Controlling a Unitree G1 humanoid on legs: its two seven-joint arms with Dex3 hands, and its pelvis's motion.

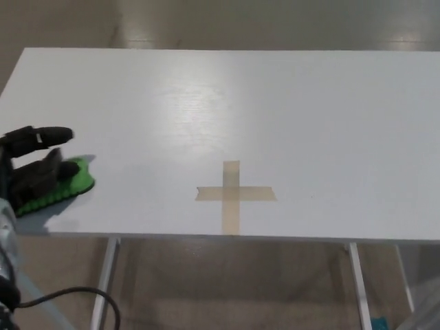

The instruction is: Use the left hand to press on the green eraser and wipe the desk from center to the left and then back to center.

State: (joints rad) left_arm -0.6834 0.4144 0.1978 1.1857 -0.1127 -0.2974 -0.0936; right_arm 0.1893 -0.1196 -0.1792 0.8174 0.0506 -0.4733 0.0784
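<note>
The green eraser (69, 187) lies flat on the white desk (275, 110) near its left front corner, far left of the tan tape cross (234, 194). My left hand (31, 168) rests on top of the eraser, two black fingers (41, 177) pressing down on it and the thumb stretched out just above. The hand covers the eraser's left part; only its right end and front edge show. My right hand is out of the picture.
The desk's front edge (227, 238) runs just below the eraser and the cross. Metal desk legs (104, 278) and a black cable (75, 294) show beneath it, over the floor.
</note>
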